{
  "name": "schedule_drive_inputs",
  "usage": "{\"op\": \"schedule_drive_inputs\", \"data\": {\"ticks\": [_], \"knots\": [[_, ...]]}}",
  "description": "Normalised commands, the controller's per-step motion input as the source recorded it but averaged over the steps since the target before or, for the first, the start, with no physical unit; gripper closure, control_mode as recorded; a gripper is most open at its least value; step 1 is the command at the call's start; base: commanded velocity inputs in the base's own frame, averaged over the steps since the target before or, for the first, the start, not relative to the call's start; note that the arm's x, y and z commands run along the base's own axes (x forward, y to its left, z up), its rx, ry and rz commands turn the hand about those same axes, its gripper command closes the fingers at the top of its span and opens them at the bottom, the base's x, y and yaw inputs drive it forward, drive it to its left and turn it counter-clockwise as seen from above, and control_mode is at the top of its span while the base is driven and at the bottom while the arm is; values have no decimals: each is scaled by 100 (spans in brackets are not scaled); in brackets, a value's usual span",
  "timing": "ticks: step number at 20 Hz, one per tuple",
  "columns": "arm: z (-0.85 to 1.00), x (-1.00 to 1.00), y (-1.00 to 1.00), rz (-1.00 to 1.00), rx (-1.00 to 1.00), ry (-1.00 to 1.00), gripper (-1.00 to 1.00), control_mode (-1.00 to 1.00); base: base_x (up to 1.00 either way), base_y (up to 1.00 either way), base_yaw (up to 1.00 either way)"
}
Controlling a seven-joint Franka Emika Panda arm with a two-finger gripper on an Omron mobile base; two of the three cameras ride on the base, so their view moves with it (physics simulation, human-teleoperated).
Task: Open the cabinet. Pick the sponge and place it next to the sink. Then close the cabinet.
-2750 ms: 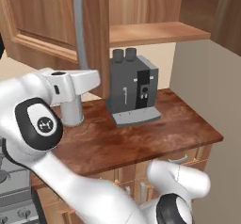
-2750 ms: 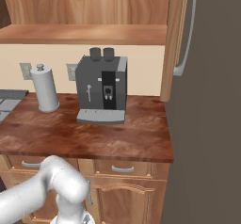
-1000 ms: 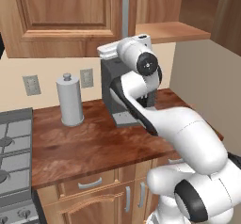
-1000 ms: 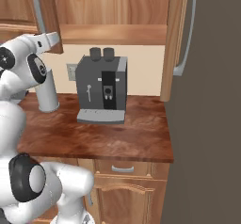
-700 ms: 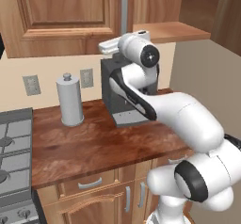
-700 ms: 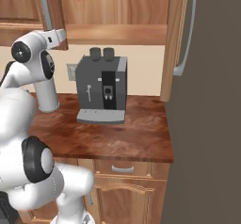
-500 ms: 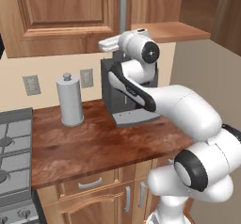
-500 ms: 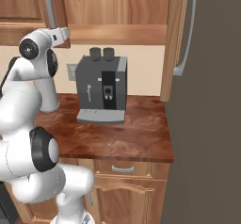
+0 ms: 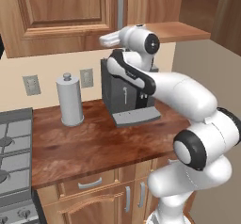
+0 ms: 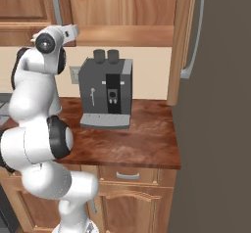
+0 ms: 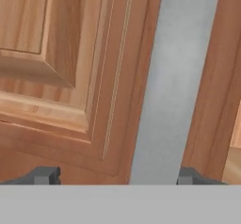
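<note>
- Reaching up high, the white arm's two-finger gripper [image 11: 113, 175] sits right at the medium-brown wooden wall cabinet [image 9: 61, 16], its small dark fingertips [image 11: 44, 175] spread wide apart.
- In the hand view, the long vertical grey bar handle [image 11: 176, 82] runs up between the two tips, which stand on either side of it, the right one up against its edge.
- Left of that handle, the raised-panel door [image 11: 61, 72] looks flat-on to the hand camera; the left base view shows it lying flush with the cabinet front.
- On the far side, the other cabinet door [image 10: 182, 36] is swung out edge-on, with its own grey bar handle [image 10: 193, 31] showing.
- Between the doors, the cabinet's wooden shelf [image 10: 125, 35] is exposed.
- Down below, a dark grey boxy coffee machine [image 10: 107, 94] stands on the reddish-brown wooden counter [image 10: 132, 141].
- A grey cylindrical paper-towel holder [image 9: 69, 100] stands near the machine's left, under two pale wall outlets [image 9: 32, 84].
- A grey stovetop [image 9: 14, 148] meets the counter's left edge.
- No telling where the sponge is.
</note>
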Motion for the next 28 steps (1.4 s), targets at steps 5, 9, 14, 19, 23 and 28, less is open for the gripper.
{"op": "schedule_drive_inputs", "data": {"ticks": [5, 9, 14, 19, 23, 28], "knots": [[0, 58, 0, 6, -2, 9, -100, -100, 0, 0, 0], [10, 14, -10, 5, 0, 6, -100, -100, 0, 0, 0], [24, -48, -37, 5, 0, 2, -100, -100, 0, 0, 0], [27, -56, -36, 6, 0, 1, -100, -100, 0, 0, 0], [29, -61, -37, 5, 0, 2, -100, -100, 0, 0, 0], [27, -62, -16, 3, -4, 16, -100, -100, 0, 0, 0]]}}
